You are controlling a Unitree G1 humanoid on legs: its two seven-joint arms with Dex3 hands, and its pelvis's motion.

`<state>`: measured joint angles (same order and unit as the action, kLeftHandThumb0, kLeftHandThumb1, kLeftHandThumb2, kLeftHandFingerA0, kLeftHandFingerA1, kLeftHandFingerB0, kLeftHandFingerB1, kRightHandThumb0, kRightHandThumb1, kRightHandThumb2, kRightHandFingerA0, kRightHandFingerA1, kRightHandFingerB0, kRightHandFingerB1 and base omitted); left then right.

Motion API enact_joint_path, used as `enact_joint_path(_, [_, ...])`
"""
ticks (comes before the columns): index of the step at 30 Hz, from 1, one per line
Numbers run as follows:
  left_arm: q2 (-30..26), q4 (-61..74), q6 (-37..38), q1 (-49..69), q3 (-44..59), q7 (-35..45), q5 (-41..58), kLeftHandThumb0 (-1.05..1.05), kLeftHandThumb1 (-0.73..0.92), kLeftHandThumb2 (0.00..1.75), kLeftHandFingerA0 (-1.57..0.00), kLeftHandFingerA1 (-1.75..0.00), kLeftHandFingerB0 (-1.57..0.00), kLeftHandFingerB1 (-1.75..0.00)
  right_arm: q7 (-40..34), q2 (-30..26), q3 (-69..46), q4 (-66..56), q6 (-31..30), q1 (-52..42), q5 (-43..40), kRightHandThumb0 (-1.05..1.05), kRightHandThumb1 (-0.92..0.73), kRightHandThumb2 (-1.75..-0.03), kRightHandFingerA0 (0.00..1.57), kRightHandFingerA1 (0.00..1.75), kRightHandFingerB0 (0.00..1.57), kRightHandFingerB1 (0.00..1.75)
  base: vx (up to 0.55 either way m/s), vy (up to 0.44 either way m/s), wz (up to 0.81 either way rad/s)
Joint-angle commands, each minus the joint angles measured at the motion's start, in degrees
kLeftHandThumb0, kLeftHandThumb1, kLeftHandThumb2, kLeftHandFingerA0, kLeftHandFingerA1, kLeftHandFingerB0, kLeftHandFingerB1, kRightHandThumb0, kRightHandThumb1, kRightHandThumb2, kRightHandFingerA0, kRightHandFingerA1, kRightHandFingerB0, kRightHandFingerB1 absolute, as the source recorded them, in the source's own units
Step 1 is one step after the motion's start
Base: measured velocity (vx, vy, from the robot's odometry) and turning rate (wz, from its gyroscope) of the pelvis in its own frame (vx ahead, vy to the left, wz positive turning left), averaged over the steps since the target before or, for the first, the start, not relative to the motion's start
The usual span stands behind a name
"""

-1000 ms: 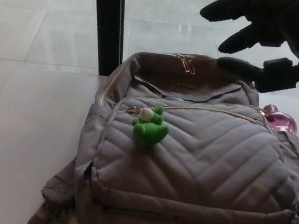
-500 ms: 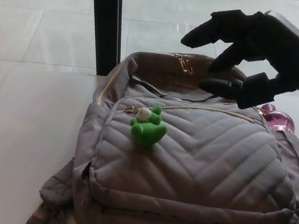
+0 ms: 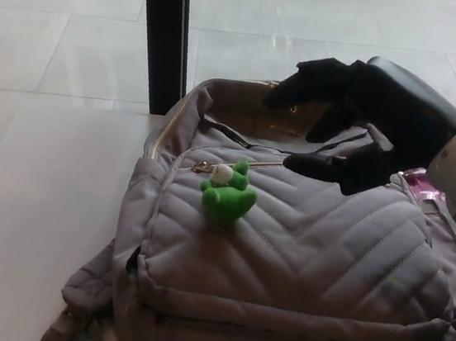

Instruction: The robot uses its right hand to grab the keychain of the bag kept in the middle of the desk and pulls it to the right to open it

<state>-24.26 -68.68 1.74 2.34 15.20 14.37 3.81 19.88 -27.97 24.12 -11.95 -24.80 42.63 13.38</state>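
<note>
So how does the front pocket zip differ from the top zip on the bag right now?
The front zip carries the green keychain at its left end; the top zip shows no charm. The front zip looks closed along the quilted pocket, and the top zip looks closed too. The right hand, open, hangs over both, touching neither clearly. Both are gold on the grey bag.
</note>
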Motion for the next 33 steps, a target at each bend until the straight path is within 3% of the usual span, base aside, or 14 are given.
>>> enact_joint_path(1, [-1.01, -0.44, 1.35, 0.18, -0.29, 0.62, -0.03, -0.98, 0.06, 1.16, -0.99, -1.23, -0.62, -1.04, 1.40, -0.47, -0.89, 0.22, 1.64, -2.25, 2.64, -0.71, -0.72, -0.62, 0.74, 0.66, 0.57, 0.43, 0.00, 0.000, 0.00])
enact_joint_path(2, [-0.97, -0.31, 1.38, 0.10, -0.28, 0.80, 0.07, -0.90, 0.10, 1.16, -0.96, -1.20, -0.65, -1.04, 1.51, -0.27, -1.01, -0.07, 1.63, -2.60, 2.73, -0.71, -0.57, -0.97, 0.70, 0.72, 0.50, 0.57, 0.00, 0.000, 0.00])
enact_joint_path(3, [-0.97, -0.43, 1.31, 0.02, -0.37, 0.58, -0.04, -0.90, 0.07, 1.14, -0.91, -1.15, -0.68, -1.04, 1.53, -0.04, -0.86, -0.22, 1.67, -2.84, 3.02, -0.72, -0.57, -0.98, 0.70, 0.71, 0.49, 0.57, 0.00, 0.000, 0.00])
enact_joint_path(4, [-0.88, -0.69, 1.24, -0.11, 0.14, 0.89, 0.52, -0.90, 0.08, 1.15, -0.90, -1.15, -0.59, -1.03, 1.68, 0.23, -0.43, -0.86, 1.43, -3.40, 3.47, -0.75, -0.75, -0.63, 0.71, 0.59, 0.53, 0.41, 0.00, 0.000, 0.00])
enact_joint_path(8, [-0.74, -0.37, 1.30, -0.08, -0.17, 0.44, 0.21, -0.93, 0.10, 1.17, -1.02, -1.23, -0.67, -1.06, 2.14, 0.70, 0.22, -1.64, 1.26, -4.38, 5.09, -0.75, -0.76, -0.63, 0.71, 0.60, 0.53, 0.41, 0.00, 0.000, 0.00])
enact_joint_path(9, [-0.72, -0.44, 1.32, -0.06, 0.08, 0.61, 0.48, -0.88, 0.10, 1.17, -0.99, -1.22, -0.66, -1.05, 2.16, 0.93, 0.22, -1.51, 1.61, -4.71, 5.08, -0.73, -0.60, -1.02, 0.66, 0.69, 0.46, 0.55, 0.00, 0.000, 0.00])
enact_joint_path(10, [-0.76, -0.58, 1.31, -0.12, 0.29, 1.01, 0.72, -0.88, 0.10, 1.17, -0.99, -1.22, -0.66, -1.05, 2.14, 1.11, 0.24, -1.32, 1.87, -4.81, 5.18, -0.73, -0.60, -1.02, 0.66, 0.69, 0.46, 0.55, 0.00, 0.000, 0.00])
enact_joint_path(11, [-0.85, -0.71, 1.06, -0.22, 0.26, 0.96, 0.66, -0.90, 0.07, 1.16, -0.90, -1.23, -0.65, -1.12, 2.30, 1.57, 0.44, -1.30, 1.36, -4.99, 5.50, -0.76, -0.77, -0.63, 0.71, 0.61, 0.55, 0.40, 0.00, 0.000, 0.00])
enact_joint_path(12, [-0.80, -0.46, 1.08, -0.10, 0.30, 1.11, 0.75, -0.89, 0.07, 1.17, -0.90, -1.24, -0.66, -1.13, 2.23, 1.89, 0.39, -1.34, 1.44, -5.33, 5.57, -0.76, -0.77, -0.63, 0.72, 0.61, 0.54, 0.40, 0.00, 0.000, 0.00])
enact_joint_path(13, [-0.76, -0.37, 0.99, -0.12, 0.27, 0.94, 0.71, -0.90, 0.09, 1.16, -1.02, -1.24, -0.69, -1.06, 2.01, 2.36, 0.75, -1.35, 1.59, -5.42, 5.95, -0.72, -0.60, -1.01, 0.68, 0.68, 0.47, 0.55, 0.00, 0.000, 0.00])
enact_joint_path(14, [-0.70, -0.24, 1.21, 0.00, 0.26, 0.84, 0.69, -0.89, 0.10, 1.17, -1.02, -1.24, -0.70, -1.06, 2.33, 2.83, 1.12, -2.19, 0.95, -5.20, 6.55, -0.75, -0.77, -0.63, 0.73, 0.60, 0.54, 0.40, 0.00, 0.000, 0.00])
enact_joint_path(20, [-0.71, -0.67, 0.21, -0.79, 0.17, 0.01, 0.56, -0.90, 0.07, 1.22, -0.85, -1.21, -0.53, -1.09, 1.52, 4.63, 1.01, -2.03, 1.99, -4.33, 8.48, -0.80, -0.75, -0.63, 0.76, 0.71, 0.50, 0.43, 0.00, 0.000, 0.00])
enact_joint_path(22, [-0.67, -0.84, 0.58, -0.78, 0.32, -0.26, 0.61, -0.91, 0.07, 1.18, -1.03, -1.27, -0.68, -1.06, 1.81, 4.97, 0.39, -2.18, 2.23, -4.46, 8.25, -0.79, -0.74, -0.63, 0.74, 0.72, 0.46, 0.42, 0.00, 0.000, 0.00])
enact_joint_path(33, [-0.60, -0.61, 0.62, -1.33, -0.24, -0.45, 0.07, -0.93, 0.11, 1.17, -0.90, -1.20, -0.71, -1.06, 1.81, 6.27, 1.54, -2.26, 1.67, -5.98, 11.58, -0.86, -0.74, -0.63, 0.74, 0.72, 0.36, 0.38, 0.00, 0.000, 0.00])
